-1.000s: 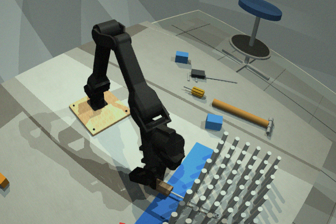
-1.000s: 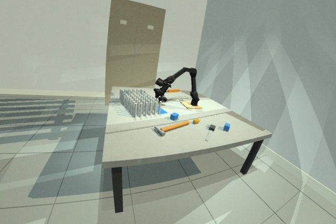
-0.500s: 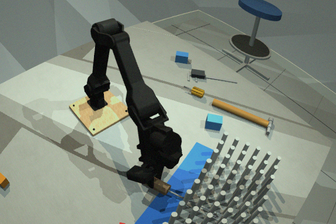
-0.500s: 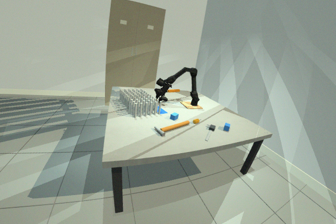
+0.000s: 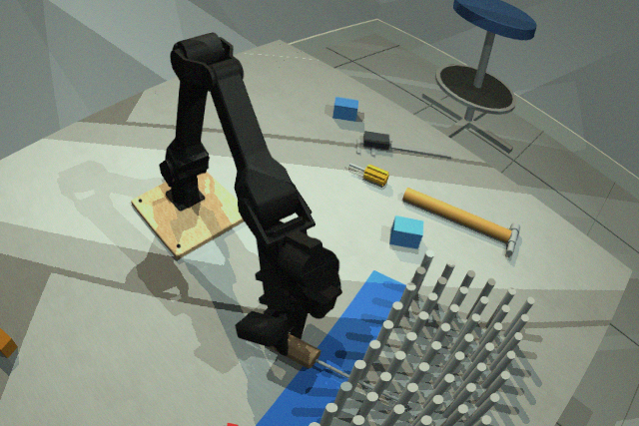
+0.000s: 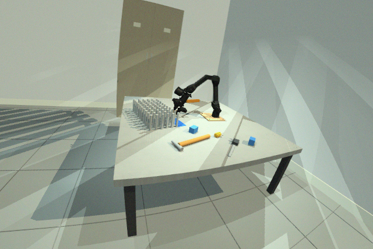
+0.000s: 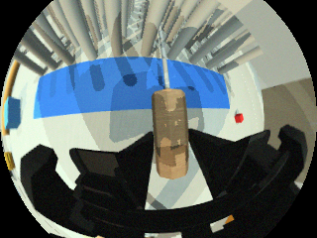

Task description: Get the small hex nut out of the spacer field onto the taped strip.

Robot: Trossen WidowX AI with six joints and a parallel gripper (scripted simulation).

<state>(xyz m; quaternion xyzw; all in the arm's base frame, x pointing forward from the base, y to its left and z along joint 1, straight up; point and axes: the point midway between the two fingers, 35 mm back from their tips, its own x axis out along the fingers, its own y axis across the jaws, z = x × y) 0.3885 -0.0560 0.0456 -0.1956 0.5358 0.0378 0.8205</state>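
Note:
My gripper [image 5: 289, 341] [image 7: 170, 134] is shut on the wooden handle of a hook tool [image 5: 303, 351] [image 7: 170, 134], low over the table at the near edge of the blue taped strip [image 5: 355, 318] [image 7: 79, 89] [image 6: 180, 123]. The tool's thin metal shaft [image 5: 335, 368] [image 7: 162, 59] reaches across the strip and in between the standing grey spacers [image 5: 438, 343] [image 7: 113, 14] [image 6: 152, 114]. The hex nut is hidden among the spacers; I cannot make it out in any view.
A hammer [image 5: 461, 218] [image 6: 192, 140], two blue blocks [image 5: 406, 231] [image 5: 344, 108], a yellow-handled tool [image 5: 372, 174] and a black tool with a long rod [image 5: 378, 141] lie behind the field. The arm's wooden base plate [image 5: 155, 214] is at the left. A small red thing [image 7: 240, 117] lies left of the strip.

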